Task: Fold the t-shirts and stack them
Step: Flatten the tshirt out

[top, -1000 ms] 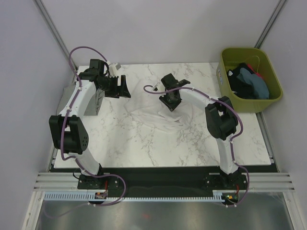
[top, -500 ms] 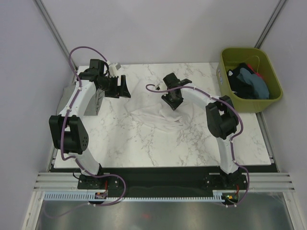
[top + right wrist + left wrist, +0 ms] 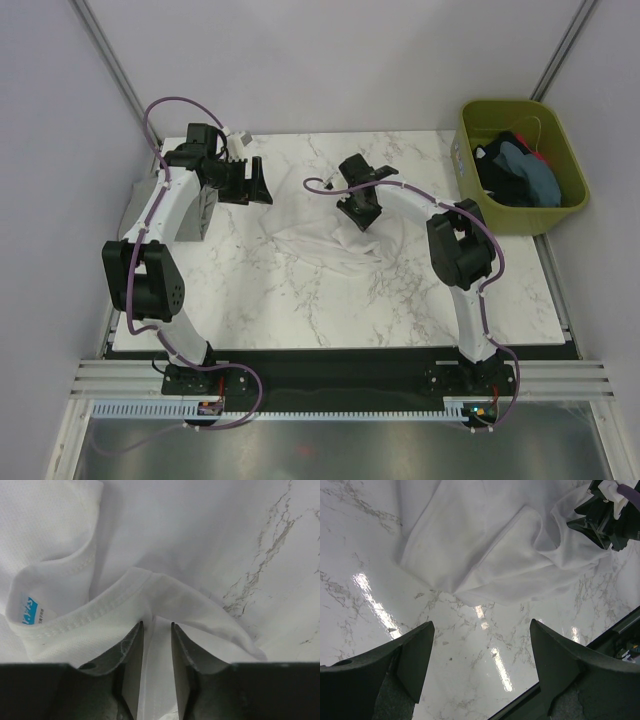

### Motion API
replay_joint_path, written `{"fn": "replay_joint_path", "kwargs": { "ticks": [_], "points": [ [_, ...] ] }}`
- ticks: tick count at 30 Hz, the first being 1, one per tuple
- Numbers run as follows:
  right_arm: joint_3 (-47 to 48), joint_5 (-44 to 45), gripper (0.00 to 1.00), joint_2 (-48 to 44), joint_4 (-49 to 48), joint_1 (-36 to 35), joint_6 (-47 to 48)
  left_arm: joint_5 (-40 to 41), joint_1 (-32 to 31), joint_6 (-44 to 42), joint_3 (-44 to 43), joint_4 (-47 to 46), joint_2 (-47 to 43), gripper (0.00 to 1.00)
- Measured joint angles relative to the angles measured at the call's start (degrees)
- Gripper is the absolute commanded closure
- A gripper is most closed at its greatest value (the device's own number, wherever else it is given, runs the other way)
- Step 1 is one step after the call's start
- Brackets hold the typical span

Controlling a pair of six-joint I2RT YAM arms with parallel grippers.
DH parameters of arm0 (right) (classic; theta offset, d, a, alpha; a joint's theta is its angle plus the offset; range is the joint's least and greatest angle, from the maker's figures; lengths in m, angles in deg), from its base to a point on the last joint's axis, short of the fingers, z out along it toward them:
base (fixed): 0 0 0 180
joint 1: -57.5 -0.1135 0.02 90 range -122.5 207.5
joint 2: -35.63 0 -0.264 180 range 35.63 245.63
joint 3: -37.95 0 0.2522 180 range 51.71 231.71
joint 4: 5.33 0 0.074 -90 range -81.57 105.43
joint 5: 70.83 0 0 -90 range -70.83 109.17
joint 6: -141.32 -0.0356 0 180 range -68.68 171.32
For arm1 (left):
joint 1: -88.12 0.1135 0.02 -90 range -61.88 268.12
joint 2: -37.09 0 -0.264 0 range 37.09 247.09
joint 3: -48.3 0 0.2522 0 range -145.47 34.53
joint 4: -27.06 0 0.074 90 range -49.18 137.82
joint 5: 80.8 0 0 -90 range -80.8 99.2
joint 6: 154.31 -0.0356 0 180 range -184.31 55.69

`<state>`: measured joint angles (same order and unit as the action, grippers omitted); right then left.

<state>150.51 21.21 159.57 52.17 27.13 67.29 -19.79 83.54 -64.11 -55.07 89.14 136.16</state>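
My right jaws are partly open over the collar (image 3: 95,611) of the white t-shirt (image 3: 330,248) crumpled mid-frame on the counter (image 3: 260,310) (left jaws wide apart, holding nothing, upper left), so I judge spreading can begin.

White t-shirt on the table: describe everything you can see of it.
The white t-shirt is soft knit cloth, lying crumpled and unfolded on the marble table, near its middle. Its ribbed collar, with a small blue label inside, lies loose beneath the partly open right claw. Nothing else touches it.
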Motion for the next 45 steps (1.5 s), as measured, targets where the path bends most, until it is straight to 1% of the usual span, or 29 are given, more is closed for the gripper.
{"fn": "replay_joint_path", "kwargs": {
  "ticks": [3, 19, 24, 31, 33, 45],
  "points": [
    [0.2, 0.8, 0.59, 0.0, 0.0, 0.0, 0.1, 0.0, 0.0, 0.0, 0.0, 0.0, 0.0, 0.15],
    [0.3, 1.0, 0.62, 0.0, -0.2, 1.2, -0.3, 0.0, 0.0, 0.0, 0.0, 0.0, 0.0, 0.15],
    [0.5, 0.0, 0.63, 0.0, -0.2, 2.3, -1.0, 0.0, 0.0, 0.0, 0.0, 0.0, 0.0, 0.15],
    [0.5, -3.6, 0.63, 0.0, -0.1, 3.0, -2.2, 0.0, 0.0, 0.0, 0.0, 0.0, 0.0, 0.15],
    [0.5, -3.7, 0.64, 0.0, -0.1, 3.0, -2.3, 0.0, 0.0, 0.0, 0.0, 0.0, 0.0, 0.15],
    [0.0, -3.3, 0.64, 0.0, 0.0, 3.3, -2.3, 0.2, 0.0, 0.0, 0.0, 0.0, 0.0, 0.15]
  ]
}}
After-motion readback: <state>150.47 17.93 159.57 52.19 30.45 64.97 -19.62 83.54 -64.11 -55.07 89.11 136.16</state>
